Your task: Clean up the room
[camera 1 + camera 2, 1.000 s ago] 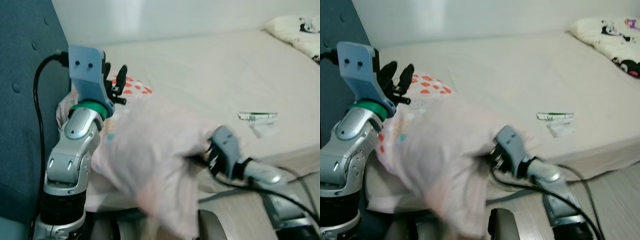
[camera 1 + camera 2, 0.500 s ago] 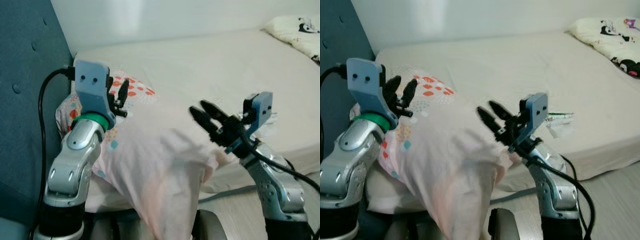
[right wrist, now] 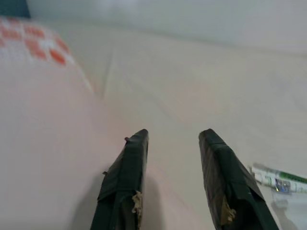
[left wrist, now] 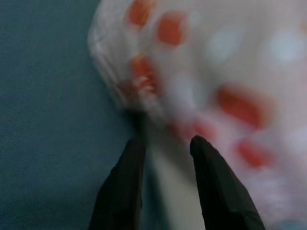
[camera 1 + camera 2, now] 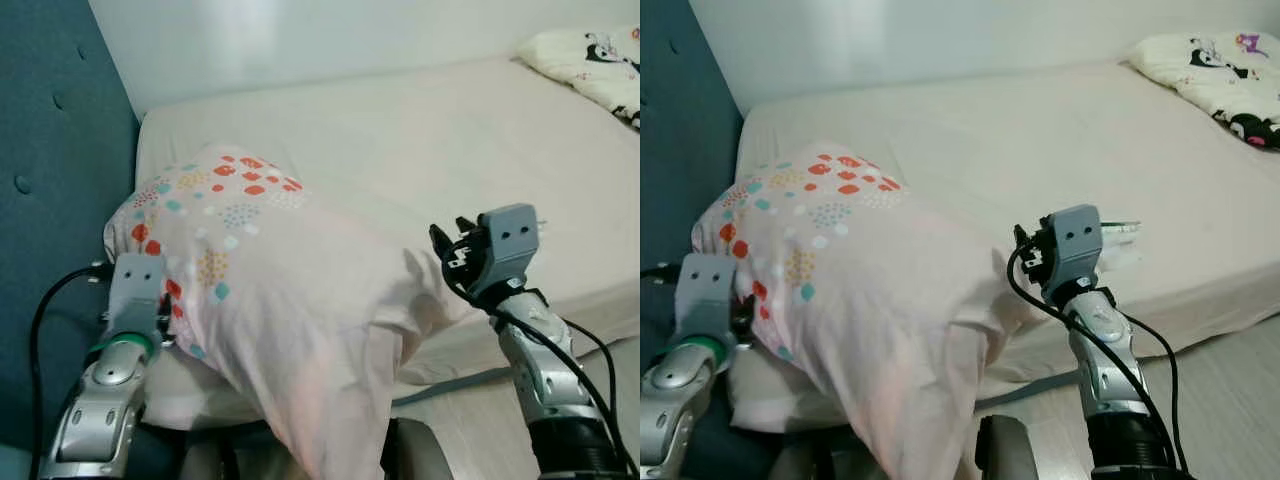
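Currently the pale pink pillow with orange and teal dots (image 5: 270,290) lies on the near left corner of the cream mattress (image 5: 420,150), one end drooping over the bed edge, beside the teal padded headboard (image 5: 50,200). Left gripper (image 4: 165,146) sits low at the pillow's headboard-side corner, jaws apart, nothing between them. Right gripper (image 3: 172,136) hovers at the pillow's right end over the mattress, jaws apart, empty. Green-and-white wrapper (image 3: 278,179) lies on the mattress just beyond it. White patterned pillow (image 5: 1210,75) at far right.
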Controlling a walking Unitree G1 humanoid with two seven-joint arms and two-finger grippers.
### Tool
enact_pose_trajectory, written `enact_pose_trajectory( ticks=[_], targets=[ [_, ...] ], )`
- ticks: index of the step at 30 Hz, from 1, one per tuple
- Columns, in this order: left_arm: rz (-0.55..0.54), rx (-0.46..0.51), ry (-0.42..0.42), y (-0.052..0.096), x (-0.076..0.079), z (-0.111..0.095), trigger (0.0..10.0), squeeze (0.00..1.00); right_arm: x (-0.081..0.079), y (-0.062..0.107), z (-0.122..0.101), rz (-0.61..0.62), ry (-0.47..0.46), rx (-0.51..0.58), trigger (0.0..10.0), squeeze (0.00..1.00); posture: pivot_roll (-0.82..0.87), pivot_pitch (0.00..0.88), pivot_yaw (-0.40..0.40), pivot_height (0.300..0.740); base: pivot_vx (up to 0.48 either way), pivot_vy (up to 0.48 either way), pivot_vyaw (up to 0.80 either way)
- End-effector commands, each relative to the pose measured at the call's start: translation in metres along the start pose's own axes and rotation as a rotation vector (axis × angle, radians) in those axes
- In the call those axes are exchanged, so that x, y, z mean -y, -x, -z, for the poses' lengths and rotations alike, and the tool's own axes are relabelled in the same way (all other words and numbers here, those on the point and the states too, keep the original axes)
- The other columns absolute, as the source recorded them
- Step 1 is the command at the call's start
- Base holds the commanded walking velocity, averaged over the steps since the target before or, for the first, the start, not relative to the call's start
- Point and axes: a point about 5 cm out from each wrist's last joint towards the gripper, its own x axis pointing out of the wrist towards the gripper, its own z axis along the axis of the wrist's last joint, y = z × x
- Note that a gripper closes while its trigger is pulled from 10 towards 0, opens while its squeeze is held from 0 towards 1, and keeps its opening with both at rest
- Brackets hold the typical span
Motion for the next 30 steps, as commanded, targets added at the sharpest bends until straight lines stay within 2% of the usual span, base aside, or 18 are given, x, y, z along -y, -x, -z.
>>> enact_pose_trajectory(
  ticks=[1, 3, 4, 5, 6, 7, 10, 12, 13, 14, 15, 19, 22, 23, 25, 26, 29, 30],
  targets=[
    [-0.041, -0.061, -0.041, -0.001, -0.006, 0.019, 10.0, 0.00, 0.000, 0.001, 0.018, 0.002, 0.049, -0.073, 10.0, 0.00, -0.02, 0.135, 0.076, 0.575, 0.000, 0.000, 0.00],
    [0.002, -0.080, -0.083, -0.004, 0.002, 0.027, 10.0, 0.00, 0.002, 0.001, 0.034, 0.015, 0.111, -0.177, 10.0, 0.00, -0.02, 0.141, 0.077, 0.575, 0.000, 0.000, 0.00],
    [0.002, -0.080, -0.083, -0.004, 0.002, 0.027, 10.0, 0.00, 0.002, 0.001, 0.034, 0.015, 0.111, -0.177, 10.0, 0.00, -0.02, 0.141, 0.077, 0.575, 0.000, 0.000, 0.00],
    [0.062, -0.086, -0.103, -0.009, 0.020, 0.031, 10.0, 0.00, 0.007, 0.002, 0.051, 0.045, 0.191, -0.293, 10.0, 0.00, -0.03, 0.150, 0.079, 0.575, 0.000, 0.000, 0.00],
    [0.062, -0.086, -0.103, -0.009, 0.020, 0.031, 10.0, 0.00, 0.007, 0.002, 0.051, 0.045, 0.191, -0.293, 10.0, 0.00, -0.03, 0.150, 0.079, 0.575, 0.000, 0.000, 0.00],
    [0.094, -0.084, -0.101, -0.014, 0.033, 0.031, 10.0, 0.00, 0.012, 0.004, 0.061, 0.069, 0.250, -0.356, 10.0, 0.00, -0.03, 0.154, 0.081, 0.575, 0.000, 0.000, 0.00],
    [0.112, -0.071, -0.116, -0.020, 0.045, 0.029, 10.0, 0.00, 0.016, 0.006, 0.066, 0.081, 0.283, -0.385, 10.0, 0.00, -0.04, 0.164, 0.084, 0.575, 0.000, 0.000, 0.00],
    [0.130, -0.061, -0.121, -0.028, 0.061, 0.024, 10.0, 0.00, 0.019, 0.006, 0.071, 0.083, 0.302, -0.406, 10.0, 0.00, -0.05, 0.171, 0.087, 0.575, 0.000, 0.000, 0.00],
    [0.130, -0.061, -0.121, -0.028, 0.061, 0.024, 10.0, 0.00, 0.019, 0.006, 0.071, 0.083, 0.302, -0.406, 10.0, 0.00, -0.05, 0.171, 0.087, 0.575, 0.000, 0.000, 0.00],
    [0.139, -0.058, -0.119, -0.032, 0.069, 0.020, 10.0, 0.00, 0.019, 0.006, 0.073, 0.077, 0.290, -0.410, 10.0, 0.00, -0.05, 0.171, 0.087, 0.575, 0.000, 0.000, 0.00],
    [0.139, -0.058, -0.119, -0.032, 0.069, 0.020, 10.0, 0.00, 0.019, 0.006, 0.073, 0.077, 0.290, -0.410, 10.0, 0.00, -0.05, 0.171, 0.087, 0.575, 0.000, 0.000, 0.00],
    [0.164, -0.042, -0.099, -0.041, 0.086, 0.006, 10.0, 0.00, 0.016, 0.003, 0.075, 0.061, 0.247, -0.404, 10.0, 0.00, -0.05, 0.174, 0.089, 0.575, 0.000, 0.000, 0.00],
    [0.235, 0.012, 0.030, -0.049, 0.108, -0.035, 10.0, 0.00, 0.005, -0.003, 0.075, 0.008, 0.211, -0.379, 10.0, 0.00, -0.06, 0.175, 0.093, 0.575, 0.000, 0.000, 0.00],
    [0.235, 0.012, 0.030, -0.049, 0.108, -0.035, 10.0, 0.00, 0.005, -0.003, 0.075, 0.008, 0.211, -0.379, 10.0, 0.00, -0.06, 0.175, 0.093, 0.575, 0.000, 0.000, 0.00],
    [0.303, 0.071, 0.130, -0.049, 0.120, -0.068, 10.0, 0.00, -0.003, -0.004, 0.075, -0.030, 0.193, -0.370, 10.0, 0.00, -0.06, 0.174, 0.093, 0.575, 0.000, 0.000, 0.00],
    [0.303, 0.071, 0.130, -0.049, 0.120, -0.068, 10.0, 0.00, -0.003, -0.004, 0.075, -0.030, 0.193, -0.370, 10.0, 0.00, -0.06, 0.174, 0.093, 0.575, 0.000, 0.000, 0.00],
    [0.406, 0.191, 0.250, -0.042, 0.137, -0.125, 10.0, 0.00, -0.018, -0.007, 0.078, -0.088, 0.161, -0.364, 10.0, 0.00, -0.05, 0.168, 0.095, 0.575, 0.000, 0.000, 0.00],
    [0.406, 0.191, 0.250, -0.042, 0.137, -0.125, 10.0, 0.00, -0.018, -0.007, 0.078, -0.088, 0.161, -0.364, 10.0, 0.00, -0.05, 0.168, 0.095, 0.575, 0.000, 0.000, 0.00]
  ],
)
